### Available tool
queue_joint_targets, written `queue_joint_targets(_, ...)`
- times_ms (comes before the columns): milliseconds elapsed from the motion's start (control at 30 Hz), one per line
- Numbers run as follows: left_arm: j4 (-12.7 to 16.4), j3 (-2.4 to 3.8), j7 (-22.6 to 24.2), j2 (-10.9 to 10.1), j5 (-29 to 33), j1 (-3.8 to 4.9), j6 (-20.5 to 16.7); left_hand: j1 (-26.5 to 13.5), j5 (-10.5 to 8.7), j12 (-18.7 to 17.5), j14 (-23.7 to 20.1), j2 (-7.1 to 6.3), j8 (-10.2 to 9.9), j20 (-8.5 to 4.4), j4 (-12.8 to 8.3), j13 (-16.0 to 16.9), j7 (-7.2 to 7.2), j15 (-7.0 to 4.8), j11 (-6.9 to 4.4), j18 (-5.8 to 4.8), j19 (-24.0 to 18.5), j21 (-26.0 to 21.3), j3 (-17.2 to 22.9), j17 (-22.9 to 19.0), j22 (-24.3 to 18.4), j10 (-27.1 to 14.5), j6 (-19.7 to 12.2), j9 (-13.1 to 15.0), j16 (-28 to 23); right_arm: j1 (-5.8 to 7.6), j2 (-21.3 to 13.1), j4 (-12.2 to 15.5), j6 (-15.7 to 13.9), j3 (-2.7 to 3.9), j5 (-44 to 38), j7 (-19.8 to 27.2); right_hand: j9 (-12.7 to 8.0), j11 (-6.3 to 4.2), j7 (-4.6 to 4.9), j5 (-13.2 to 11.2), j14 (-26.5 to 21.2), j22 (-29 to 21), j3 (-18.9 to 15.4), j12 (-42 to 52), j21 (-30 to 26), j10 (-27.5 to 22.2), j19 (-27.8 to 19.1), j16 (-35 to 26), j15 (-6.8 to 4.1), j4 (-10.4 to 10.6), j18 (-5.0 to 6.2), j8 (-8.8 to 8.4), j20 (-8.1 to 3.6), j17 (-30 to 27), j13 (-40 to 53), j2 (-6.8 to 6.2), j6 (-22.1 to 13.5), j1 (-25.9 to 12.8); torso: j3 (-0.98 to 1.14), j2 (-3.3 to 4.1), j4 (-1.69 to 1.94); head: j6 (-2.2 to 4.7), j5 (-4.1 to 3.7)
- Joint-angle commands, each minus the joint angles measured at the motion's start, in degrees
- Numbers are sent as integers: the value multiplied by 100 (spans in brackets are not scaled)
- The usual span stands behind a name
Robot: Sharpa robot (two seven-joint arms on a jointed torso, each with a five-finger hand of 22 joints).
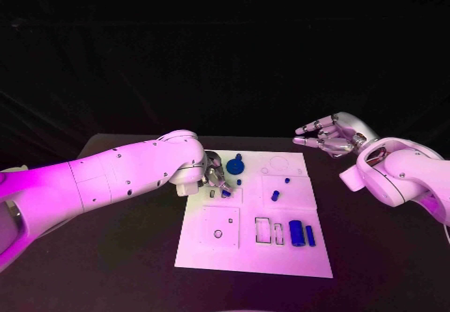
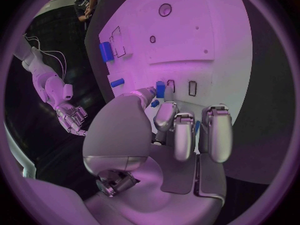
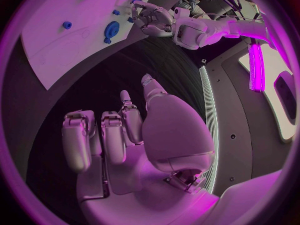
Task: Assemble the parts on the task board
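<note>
Broadly, the job looks early to midway.

Head view: the white rectangular task board (image 1: 255, 218) lies flat in the middle of the black table (image 1: 112, 260). The left silver hand (image 1: 212, 177) is down over the board's far-left area, fingers curled at a small blue part (image 1: 226, 193) beside a narrow slot outline. Whether that part is pinched or merely touched cannot be told here. A blue round gear-like piece (image 1: 235, 167) sits near the board's far edge, just beyond the left hand. A small blue peg (image 1: 276, 195) stands at mid-board. A fat blue cylinder (image 1: 296, 233) and a slim blue bar (image 1: 310, 235) lie side by side at the near right, next to two empty rectangular slot outlines (image 1: 270, 232). A small round hole (image 1: 218, 233) in the near-left square looks unfilled. The right silver hand (image 1: 330, 138) hovers off the board's far-right corner, above the table, fingers loosely curled and apart, holding nothing.

Left wrist view: the left hand's fingertips (image 2: 164, 116) bear on a short blue part by a slot; it seems nipped between thumb and finger.

Right wrist view: the right hand's palm and fingers are bare, well apart from the board.

Judgement: most pieces lie loose and the slots are empty. One insertion is in hand; the cylinder, bar and gear remain.
</note>
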Motion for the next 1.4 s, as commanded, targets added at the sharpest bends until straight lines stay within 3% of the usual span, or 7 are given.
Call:
queue_joint_targets(33, 103, 1, 84, -66, 50, -26, -383, -64, 26, 30, 603, 0, 36, 8, -968, 13, -42, 16, 3, -30, 316, -16, 990, 1508, 881, 55, -1, 9, 18, -6, 0, 0, 73, 0, -72, 3, 7, -14, 1, 25, 556, 1019, -44, 17, -33, 0, 341, -31, 11, 7, 38, 12, 31, 1381, 647, 33, 31, 34, -3, 0, 1, -7, 13)
queue_joint_targets(233, 189, -1, 85, -141, -112, -72, -541, -110, 53, 63, 603, -39, 57, 4, -1023, 49, -46, 12, -2, -37, 330, -2, 1051, 1508, 909, 92, 16, 34, 18, -11, -6, -4, 72, 0, -66, 12, 7, -14, 1, 25, 556, 1019, -44, 17, -33, 0, 341, -31, 11, 7, 38, 12, 31, 1381, 647, 33, 31, 34, -4, 2, -2, -10, 28)
queue_joint_targets(433, 199, -5, 56, -157, -297, -108, -536, -236, 202, 128, 603, -92, 97, -5, -1087, 124, -62, 3, -16, -42, 343, 9, 1146, 1508, 933, 159, 46, 81, 18, -15, -6, -9, 72, 0, -63, 19, 7, -14, 2, 27, 555, 1014, -50, 12, -36, -1, 338, -34, 11, 11, 40, 12, 31, 1375, 644, 35, 30, 31, -10, 3, -9, -21, 45)
queue_joint_targets(767, 141, -12, 8, -129, -480, -134, -349, -362, 352, 166, 603, -125, 152, -17, -1130, 166, -84, -9, -32, -47, 355, 21, 1199, 1508, 958, 198, 83, 134, 18, -21, -1, -13, 72, 0, -61, 24, 7, -14, 2, 27, 555, 1014, -50, 12, -36, -1, 338, -34, 11, 11, 40, 12, 31, 1375, 644, 35, 30, 31, -12, 5, -15, -27, 59)
queue_joint_targets(1400, 67, -15, -43, -88, -594, -144, 165, -433, 361, 186, 603, -124, 192, -25, -1128, 185, -106, -18, -47, -47, 356, 20, 1188, 1508, 960, 216, 116, 163, 18, -27, 4, -18, 95, 0, -51, 30, 7, -14, 2, 27, 555, 1014, -50, 12, -36, -1, 338, -34, 11, 11, 40, 12, 31, 1375, 644, 35, 30, 31, -6, 3, -17, -58, 43)
